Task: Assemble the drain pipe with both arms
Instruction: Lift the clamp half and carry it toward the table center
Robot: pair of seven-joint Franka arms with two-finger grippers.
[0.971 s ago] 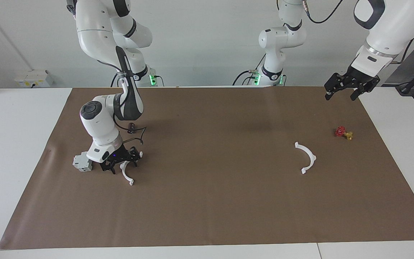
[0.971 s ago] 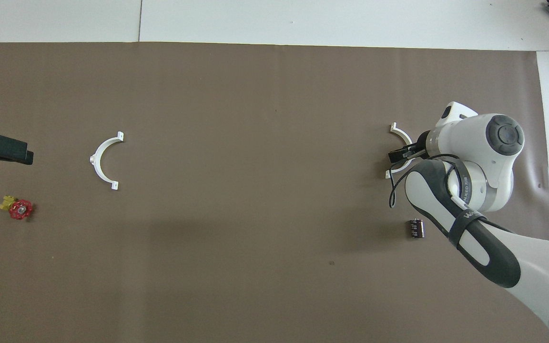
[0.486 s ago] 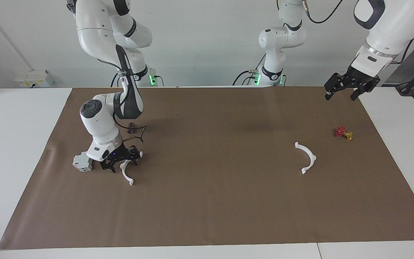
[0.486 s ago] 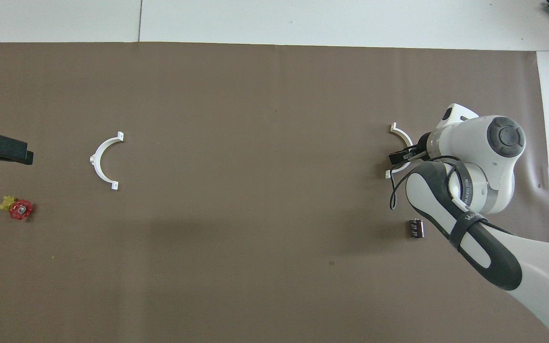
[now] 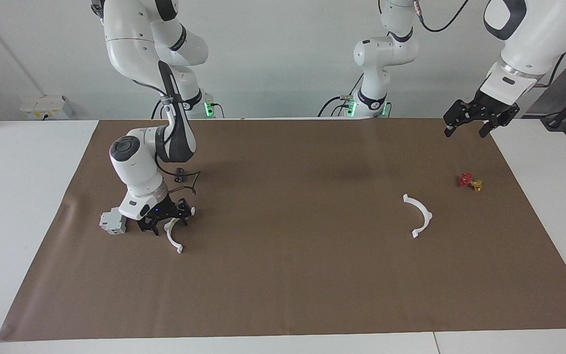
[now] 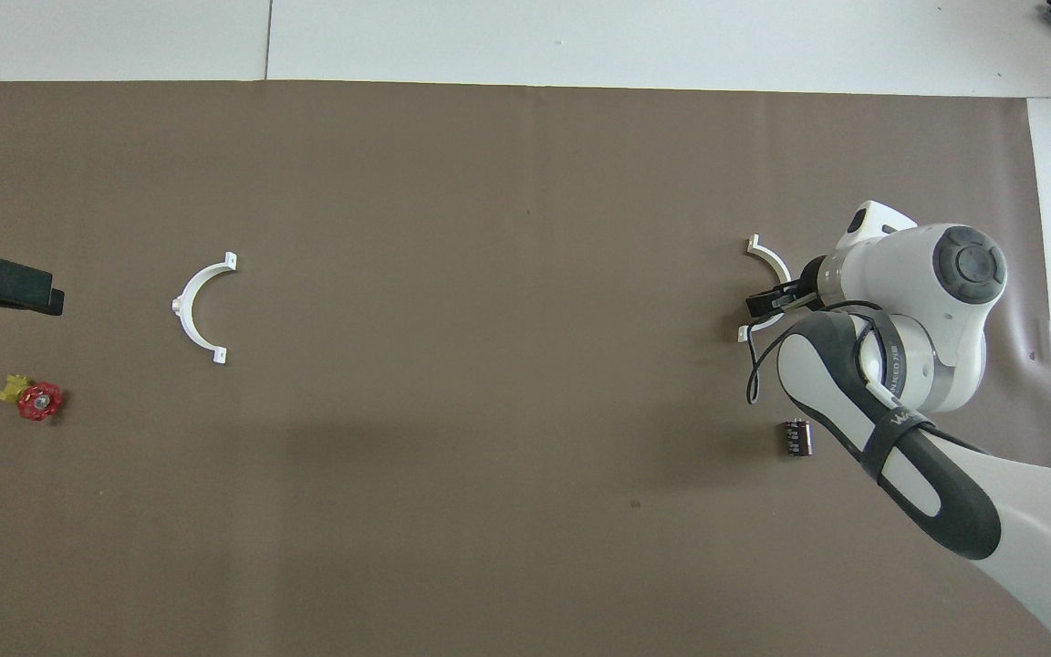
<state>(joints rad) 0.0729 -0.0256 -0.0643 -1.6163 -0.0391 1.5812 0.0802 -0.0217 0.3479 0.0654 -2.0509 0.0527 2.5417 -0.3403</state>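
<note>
plainly, the coming move turns on the right gripper (image 5: 164, 225) and the half-ring arc (image 5: 175, 242) lying under it on the brown mat (image 5: 283, 275), toward the right arm's end of the table. the gripper is set down low over the arc's middle, its jaws standing apart with the thin band between them; no clamping is seen yet, and nothing is lifted. the arc's ends are lined up along the near-far direction, with its bulge turned toward the right arm's end and its open side toward the table's middle.

the second arc (image 5: 423, 214) is found well apart, toward the left arm's end, its open side turned back toward the first. the left gripper (image 5: 466, 129) is held high over the mat's corner by the left arm, open and empty, waiting.

a grey box (image 5: 112, 221) is seen just beside the right gripper.

against the earlier frames, little is changed: the right wrist is shifted only slightly, and neither arc has been moved.
</note>
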